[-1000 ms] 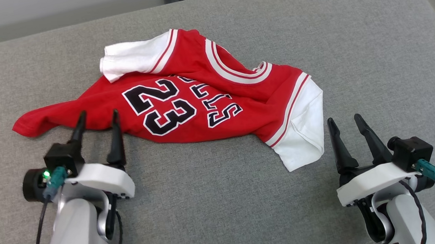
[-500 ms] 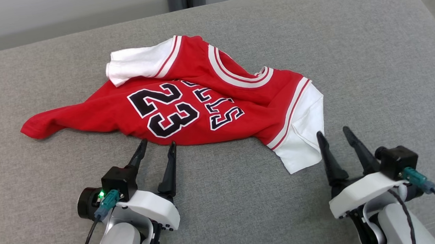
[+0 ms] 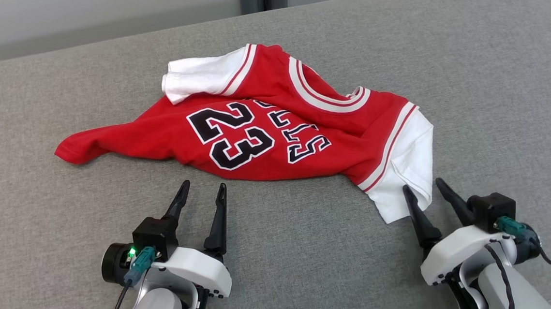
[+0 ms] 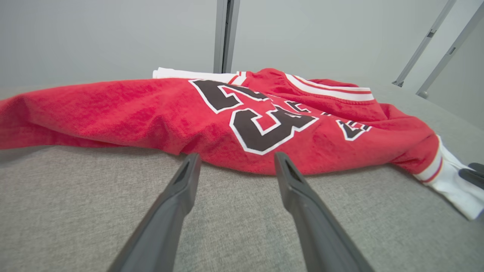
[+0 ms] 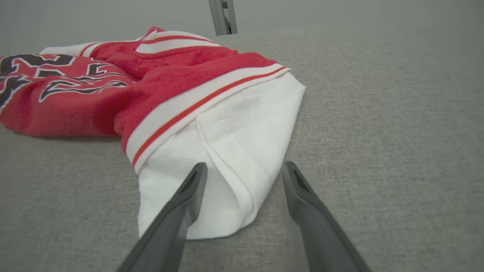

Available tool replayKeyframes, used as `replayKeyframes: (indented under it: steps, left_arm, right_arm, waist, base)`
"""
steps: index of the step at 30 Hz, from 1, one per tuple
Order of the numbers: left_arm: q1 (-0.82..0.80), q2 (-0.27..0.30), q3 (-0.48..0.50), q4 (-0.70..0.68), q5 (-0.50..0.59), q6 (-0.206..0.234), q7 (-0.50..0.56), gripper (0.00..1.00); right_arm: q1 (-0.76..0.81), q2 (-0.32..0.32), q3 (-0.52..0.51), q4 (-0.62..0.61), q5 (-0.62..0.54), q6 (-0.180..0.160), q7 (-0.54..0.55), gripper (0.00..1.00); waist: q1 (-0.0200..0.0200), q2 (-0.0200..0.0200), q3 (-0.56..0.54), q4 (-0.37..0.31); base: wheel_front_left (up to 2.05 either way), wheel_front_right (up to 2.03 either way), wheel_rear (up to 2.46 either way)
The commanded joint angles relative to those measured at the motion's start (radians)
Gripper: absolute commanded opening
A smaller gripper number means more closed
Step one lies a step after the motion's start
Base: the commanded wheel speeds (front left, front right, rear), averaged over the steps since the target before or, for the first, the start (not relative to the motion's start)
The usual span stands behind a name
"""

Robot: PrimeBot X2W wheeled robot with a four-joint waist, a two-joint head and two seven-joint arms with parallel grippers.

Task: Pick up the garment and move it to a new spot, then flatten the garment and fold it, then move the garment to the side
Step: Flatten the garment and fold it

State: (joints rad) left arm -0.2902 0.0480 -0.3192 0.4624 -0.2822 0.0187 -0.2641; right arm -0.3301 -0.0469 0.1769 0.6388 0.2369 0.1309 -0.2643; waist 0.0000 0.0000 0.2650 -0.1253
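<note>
Operator: State the location of the garment.

Technician: The garment lies crumpled on the grey fabric surface, ahead of both arms. It is a red jersey with the black number 23 facing up. The far white sleeve points to the robot's left. The near white sleeve lies at the robot's right. A narrow red corner trails off to the left.

Operator: State the condition of the left fingers.

Technician: Released, spread wide, nothing between them. The tips point at the red lower edge below the number 23. In the head view a strip of grey fabric separates the tips from that edge, so they are near but apart.

Operator: State the condition of the right fingers.

Technician: Released, spread wide, gripping nothing. In the right wrist view the end of the near white sleeve lies in the gap between them. The inner tip overlaps the white cloth; the outer tip sits just beside the sleeve's edge, over grey fabric. Contact with the cloth cannot be confirmed.

Operator: Is any part of the garment lifted?

Technician: No. It rests on the surface along its whole length.
</note>
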Motion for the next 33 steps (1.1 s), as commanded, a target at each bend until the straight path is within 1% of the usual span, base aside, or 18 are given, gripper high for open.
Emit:
replayKeyframes:
  steps: [1,11,12,13,14,15,16,17,18,23,26,27,29,30,33]
  left_arm:
    - [0.007,0.005,0.0,-0.004,-0.004,0.006,0.0,1.0]
    - [0.008,0.005,0.0,-0.009,-0.006,0.01,0.0,1.0]
    - [0.009,0.005,0.001,-0.012,-0.007,0.011,0.0,1.0]
    - [0.011,0.005,0.001,-0.013,-0.009,0.01,0.0,1.0]
    - [0.013,0.005,0.001,-0.015,-0.007,0.011,0.0,1.0]
    - [0.016,0.005,0.003,-0.018,-0.008,0.011,0.0,1.0]
    - [0.019,0.005,0.004,-0.018,-0.008,0.01,0.0,1.0]
    - [0.021,0.005,0.006,-0.019,-0.006,0.01,0.0,1.0]
    - [0.024,0.005,0.008,-0.019,-0.005,0.008,0.0,1.0]
    - [0.066,0.005,0.029,-0.029,-0.004,0.013,0.0,1.0]
    - [0.102,0.005,0.047,-0.025,0.0,0.014,0.0,1.0]
    - [0.113,0.005,0.052,-0.025,0.003,0.014,0.0,1.0]
    - [0.141,0.005,0.065,-0.026,0.004,0.016,0.0,1.0]
    - [0.155,0.005,0.071,-0.024,0.007,0.016,0.0,1.0]
    - [0.188,0.005,0.083,-0.017,0.005,0.017,0.0,1.0]
  right_arm:
    - [-0.014,-0.007,-0.007,0.014,-0.021,0.0,0.0,1.0]
    - [-0.069,-0.007,-0.087,0.086,-0.129,0.0,0.0,1.0]
    - [-0.071,-0.007,-0.097,0.085,-0.134,0.0,0.0,0.96]
    - [-0.07,-0.007,-0.106,0.08,-0.143,0.0,0.0,0.68]
    - [-0.067,-0.007,-0.116,0.071,-0.146,0.0,0.0,0.48]
    - [-0.062,-0.007,-0.123,0.061,-0.146,0.0,0.0,0.42]
    - [-0.055,-0.007,-0.129,0.049,-0.141,0.0,0.0,0.24]
    - [-0.047,-0.007,-0.132,0.035,-0.135,0.0,0.0,0.02]
    - [-0.04,-0.007,-0.135,0.02,-0.123,0.0,0.0,0.0]
    - [0.001,-0.007,-0.135,-0.088,-0.06,0.0,0.0,0.0]
    - [0.014,-0.005,-0.101,-0.197,0.005,0.0,0.0,0.0]
    - [0.015,-0.007,-0.094,-0.235,0.05,0.0,0.0,0.0]
    - [-0.005,-0.007,-0.052,-0.304,0.088,0.0,0.0,0.0]
    - [-0.022,-0.005,-0.025,-0.338,0.131,0.0,0.0,0.0]
    - [-0.099,-0.014,0.066,-0.404,0.192,0.0,0.0,0.0]
  waist:
    - [0.0,0.0,0.002,0.006]
    - [0.0,0.0,0.006,0.04]
    - [0.0,0.0,0.006,0.043]
    - [0.0,0.0,0.005,0.046]
    - [0.0,0.0,0.004,0.048]
    - [0.0,0.0,0.003,0.05]
    - [0.0,0.0,0.0,0.052]
    - [0.0,0.0,-0.003,0.054]
    - [0.0,0.0,-0.009,0.056]
    - [0.0,0.0,-0.06,0.074]
    - [0.0,0.0,-0.106,0.088]
    - [0.0,0.0,-0.123,0.094]
    - [0.0,0.0,-0.152,0.105]
    - [0.0,0.0,-0.164,0.111]
    - [0.0,0.0,-0.194,0.137]
  base:
    - [0.0,0.0,0.0]
    - [0.0,0.0,0.0]
    - [0.0,0.0,0.0]
    - [0.0,0.0,0.0]
    - [0.0,0.0,0.0]
    - [0.0,0.0,0.0]
    - [0.0,0.0,0.0]
    - [0.0,0.0,0.0]
    - [0.0,0.0,0.0]
    - [0.0,0.0,0.0]
    - [0.0,0.0,0.0]
    - [0.0,0.0,0.0]
    - [0.0,0.0,0.0]
    - [0.0,0.0,0.0]
    - [0.0,0.0,0.0]
